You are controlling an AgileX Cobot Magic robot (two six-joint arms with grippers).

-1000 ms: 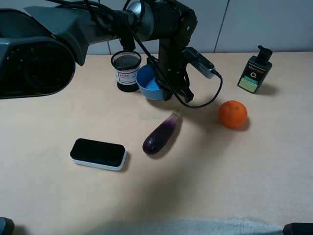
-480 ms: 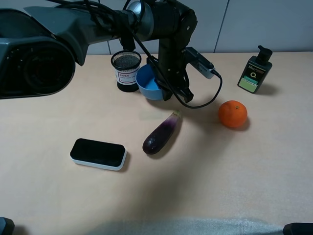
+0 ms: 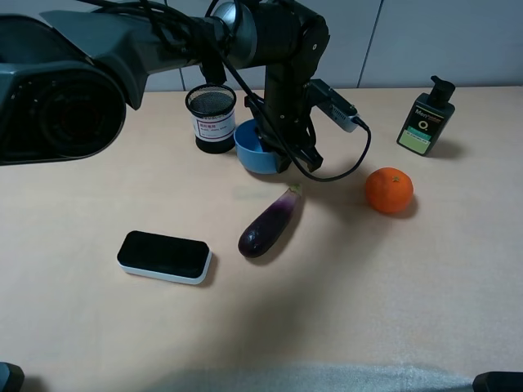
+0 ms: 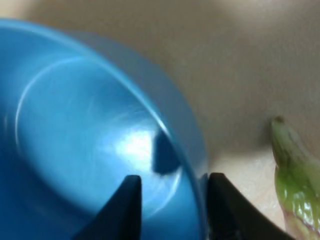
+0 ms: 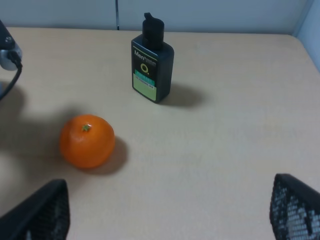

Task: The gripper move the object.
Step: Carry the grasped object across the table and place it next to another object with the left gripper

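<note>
- Letting go of the rim of the blue plastic bowl (image 3: 252, 155), the left gripper (image 3: 280, 155) has one dark finger inside the glossy wall and one outside, opening around it.
- The bowl is round and smooth. It sits down at the tan table (image 3: 368, 286), just beside the black mesh cup (image 3: 211, 110) with its white label, with a glossy purple eggplant (image 3: 272, 222) near.
- Spread wide, the right gripper (image 5: 167, 215) holds nothing. A dimpled orange (image 5: 86, 140) and a dark pump bottle (image 5: 151, 70) lie in front of it.

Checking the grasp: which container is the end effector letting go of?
The blue bowl, its rim between the opening fingers of the left end effector; the black mesh cup is ungripped.
</note>
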